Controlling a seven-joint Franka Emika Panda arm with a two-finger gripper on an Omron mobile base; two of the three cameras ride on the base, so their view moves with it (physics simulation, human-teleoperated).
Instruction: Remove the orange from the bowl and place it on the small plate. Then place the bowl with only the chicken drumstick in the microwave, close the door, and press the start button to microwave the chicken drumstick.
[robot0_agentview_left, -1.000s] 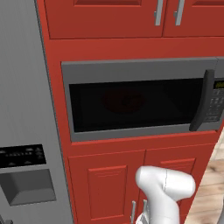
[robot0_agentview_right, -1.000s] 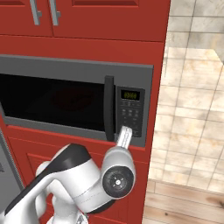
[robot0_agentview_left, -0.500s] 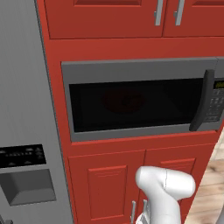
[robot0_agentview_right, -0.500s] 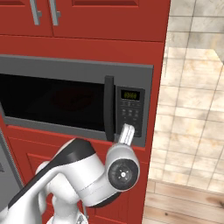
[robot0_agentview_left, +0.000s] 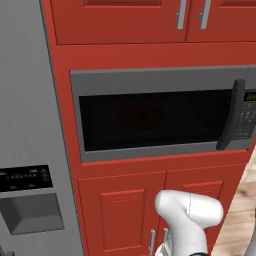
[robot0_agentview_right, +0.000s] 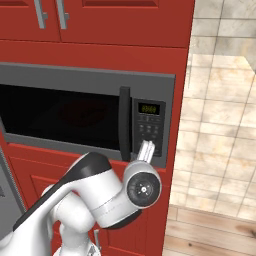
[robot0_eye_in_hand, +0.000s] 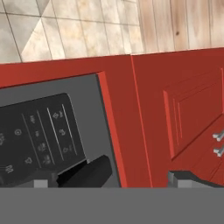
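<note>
The microwave (robot0_agentview_left: 150, 79) is built into red cabinets, and its door (robot0_agentview_left: 150, 151) is shut. The dark handle (robot0_agentview_left: 231, 117) runs down the door's right side. Through the dark glass the red bowl (robot0_agentview_left: 141, 114) shows dimly inside, also as a faint red shape (robot0_agentview_right: 80, 114) in the right base view. I cannot make out the chicken drumstick through the glass. The orange and the small plate are out of view. My gripper (robot0_agentview_right: 146, 150) is open just in front of the lower keypad (robot0_agentview_right: 149, 131). In the hand view the gripper (robot0_eye_in_hand: 111, 181) faces the keypad (robot0_eye_in_hand: 39, 131) and the handle's end (robot0_eye_in_hand: 87, 171).
A tall grey fridge with a dispenser (robot0_agentview_left: 30, 200) stands left of the microwave. Red cabinet doors sit above (robot0_agentview_left: 125, 20) and below (robot0_agentview_left: 125, 210). To the right are a tiled wall (robot0_agentview_right: 220, 125) and a wooden floor (robot0_agentview_right: 215, 230).
My hand has risen a little and edged closer to the keypad. The microwave door has stayed shut.
</note>
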